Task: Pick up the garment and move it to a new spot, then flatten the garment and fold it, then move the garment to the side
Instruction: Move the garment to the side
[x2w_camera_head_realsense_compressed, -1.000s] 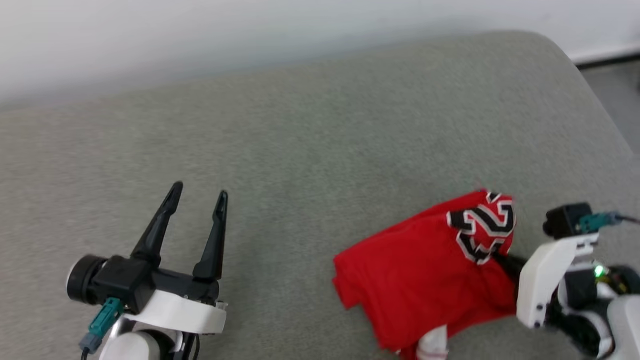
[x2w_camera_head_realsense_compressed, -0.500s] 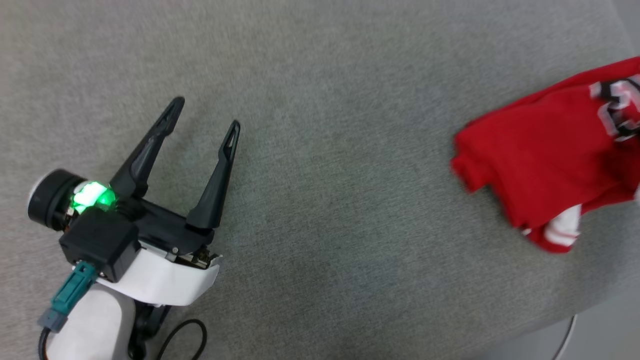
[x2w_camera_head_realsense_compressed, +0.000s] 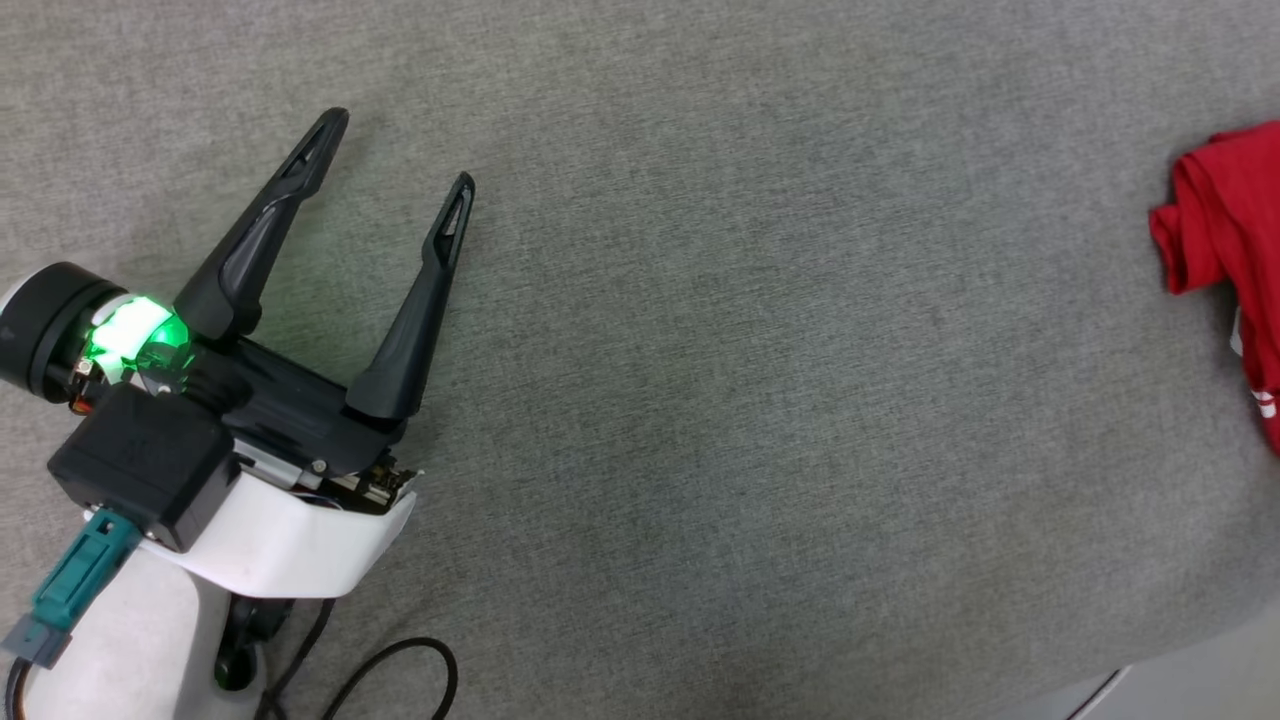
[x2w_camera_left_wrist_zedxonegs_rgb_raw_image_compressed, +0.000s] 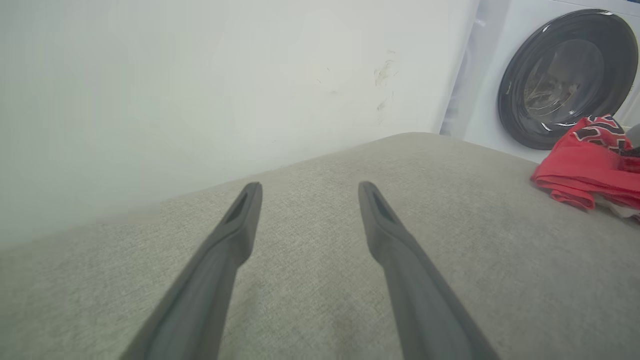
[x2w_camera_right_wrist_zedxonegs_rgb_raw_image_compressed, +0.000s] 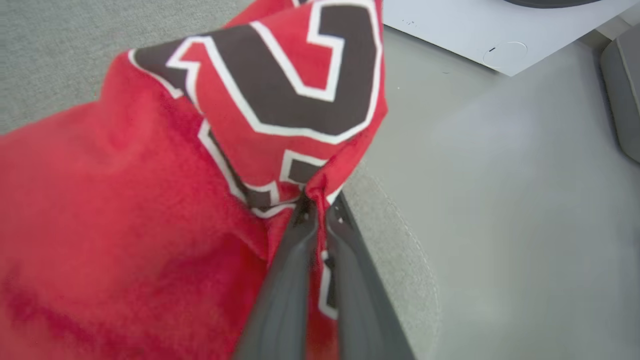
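Observation:
The red garment (x2w_camera_head_realsense_compressed: 1225, 240) pokes in at the right edge of the head view, bunched on the grey padded table (x2w_camera_head_realsense_compressed: 750, 350). In the right wrist view my right gripper (x2w_camera_right_wrist_zedxonegs_rgb_raw_image_compressed: 316, 197) is shut on a fold of the garment (x2w_camera_right_wrist_zedxonegs_rgb_raw_image_compressed: 150, 200), just below its black white-outlined number, near the table's rounded edge. My left gripper (x2w_camera_head_realsense_compressed: 398, 150) hovers over bare table far to the left, open with nothing between its fingers. The left wrist view looks along the left gripper (x2w_camera_left_wrist_zedxonegs_rgb_raw_image_compressed: 310, 187) and shows the garment (x2w_camera_left_wrist_zedxonegs_rgb_raw_image_compressed: 585, 167) crumpled at the far right.
A white wall (x2w_camera_left_wrist_zedxonegs_rgb_raw_image_compressed: 200, 90) runs behind the table. A white washing machine with a dark round door (x2w_camera_left_wrist_zedxonegs_rgb_raw_image_compressed: 565, 75) stands beyond the table's far corner. Grey floor (x2w_camera_right_wrist_zedxonegs_rgb_raw_image_compressed: 500, 200) lies past the table edge beside the garment. A black cable (x2w_camera_head_realsense_compressed: 400, 670) loops under my left arm.
The head camera has swung down and left, so the garment slid to the view's right edge and the right arm left it. The left gripper stays open.

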